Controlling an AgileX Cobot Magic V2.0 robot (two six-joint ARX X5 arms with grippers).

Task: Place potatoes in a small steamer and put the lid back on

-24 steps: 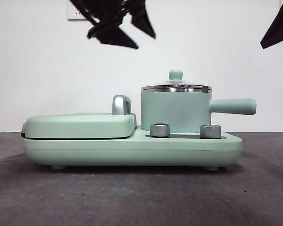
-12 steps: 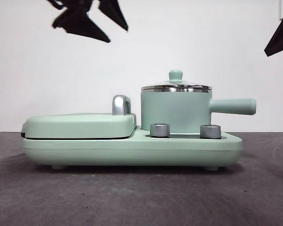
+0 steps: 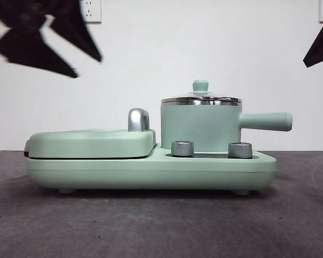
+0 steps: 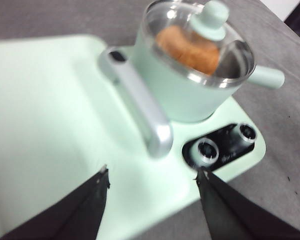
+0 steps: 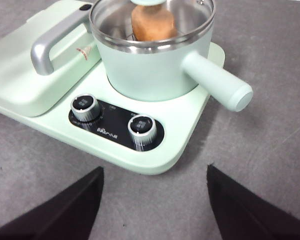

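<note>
The small steamer (image 3: 201, 128) stands on the right half of the mint-green appliance, its side handle (image 3: 266, 121) pointing right. On it rests the glass lid (image 3: 201, 99) with a green knob (image 3: 200, 85). Through the glass, both wrist views show the orange-brown potatoes (image 4: 189, 48) (image 5: 152, 23) inside the pot. My left gripper (image 4: 152, 176) hangs open and empty over the flat griddle cover, high at the left in the front view (image 3: 88, 68). The right gripper (image 5: 155, 172) is open and empty above the table in front of the dials, a black tip at the upper right (image 3: 318, 47).
The griddle cover (image 3: 91, 142) with its chrome handle (image 3: 138, 119) fills the appliance's left half. Two steel dials (image 3: 182, 148) (image 3: 240, 150) sit in front of the pot. Grey table (image 3: 161, 226) lies all around.
The left gripper has drifted to the left, away from the pot. The right gripper has barely moved. Pot and lid have not moved.
</note>
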